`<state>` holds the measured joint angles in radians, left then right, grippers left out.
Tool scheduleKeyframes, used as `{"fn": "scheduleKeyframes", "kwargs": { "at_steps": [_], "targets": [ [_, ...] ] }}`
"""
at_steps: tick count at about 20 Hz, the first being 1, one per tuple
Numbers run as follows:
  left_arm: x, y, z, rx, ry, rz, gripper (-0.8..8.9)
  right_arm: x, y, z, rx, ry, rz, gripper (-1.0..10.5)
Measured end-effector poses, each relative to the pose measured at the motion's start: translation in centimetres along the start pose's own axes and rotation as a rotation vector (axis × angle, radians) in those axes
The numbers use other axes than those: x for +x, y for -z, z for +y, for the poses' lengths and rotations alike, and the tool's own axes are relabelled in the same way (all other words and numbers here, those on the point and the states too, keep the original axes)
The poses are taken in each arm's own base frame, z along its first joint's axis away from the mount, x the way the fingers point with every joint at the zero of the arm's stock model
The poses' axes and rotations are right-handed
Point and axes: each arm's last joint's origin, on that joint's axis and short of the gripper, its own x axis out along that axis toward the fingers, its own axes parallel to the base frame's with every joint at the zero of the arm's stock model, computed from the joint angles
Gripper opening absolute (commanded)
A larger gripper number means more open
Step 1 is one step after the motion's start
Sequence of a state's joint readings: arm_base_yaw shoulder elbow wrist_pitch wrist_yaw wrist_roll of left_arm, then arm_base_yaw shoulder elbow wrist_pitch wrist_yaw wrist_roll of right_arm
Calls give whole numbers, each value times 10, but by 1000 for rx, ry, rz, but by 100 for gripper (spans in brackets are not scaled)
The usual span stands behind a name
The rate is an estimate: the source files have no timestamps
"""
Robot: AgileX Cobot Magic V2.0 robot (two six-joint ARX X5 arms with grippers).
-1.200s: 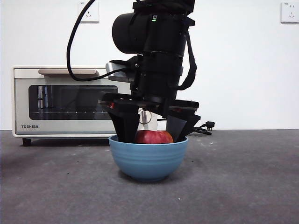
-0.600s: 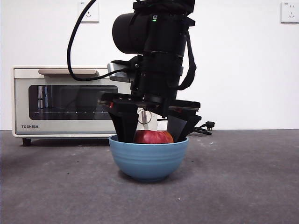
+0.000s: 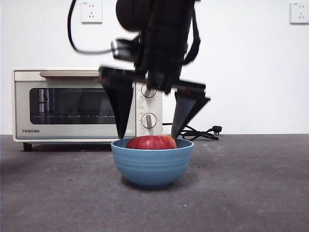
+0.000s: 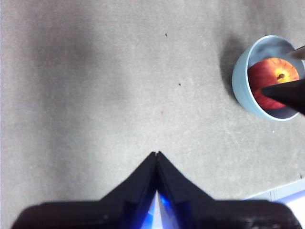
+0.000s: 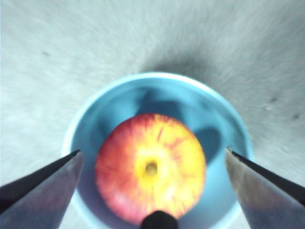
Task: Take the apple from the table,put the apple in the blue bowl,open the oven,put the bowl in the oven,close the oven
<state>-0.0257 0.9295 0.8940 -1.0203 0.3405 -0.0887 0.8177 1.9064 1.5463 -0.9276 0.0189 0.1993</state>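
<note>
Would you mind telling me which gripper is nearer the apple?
Right. The right gripper hangs open just above the apple in the bowl; the left gripper is shut, well aside.

The bowl (image 3: 152, 162) sits on the table (image 3: 251, 193), near the front and about in the middle. The apple (image 3: 151, 142) lies inside the bowl, with its top poking up over the rim. The oven (image 3: 72, 104) stands behind the bowl and off to the left, against the wall (image 3: 251, 67). Its cord (image 3: 198, 132) lies on the table behind the bowl, to the right of the oven. The right gripper (image 3: 147, 137) hangs right above the bowl, one jaw over each side of the apple. The left gripper (image 4: 157, 155) is well apart from the bowl, over bare table.
</note>
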Motion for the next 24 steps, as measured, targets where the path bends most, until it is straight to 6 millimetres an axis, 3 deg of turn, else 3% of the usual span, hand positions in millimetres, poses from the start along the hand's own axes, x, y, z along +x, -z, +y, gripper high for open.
{"fn": "scheduleKeyframes", "kwargs": {
  "at_steps": [6,11,15,19,24],
  "targets": [
    [0,-10,-1,34,17,-95,-5,-52,7,-3,0,-1,-53,472],
    [9,-29,-2,49,125,-133,-5,-107,26,-21,15,134,-155,47],
    [17,-62,-3,48,147,-137,-5,-137,44,-53,95,227,-200,27],
    [16,-107,-8,62,150,-167,-5,-150,87,-86,201,266,-225,-8],
    [4,-161,-16,118,157,-299,-5,-130,157,-107,325,205,-229,-8]
  ]
}}
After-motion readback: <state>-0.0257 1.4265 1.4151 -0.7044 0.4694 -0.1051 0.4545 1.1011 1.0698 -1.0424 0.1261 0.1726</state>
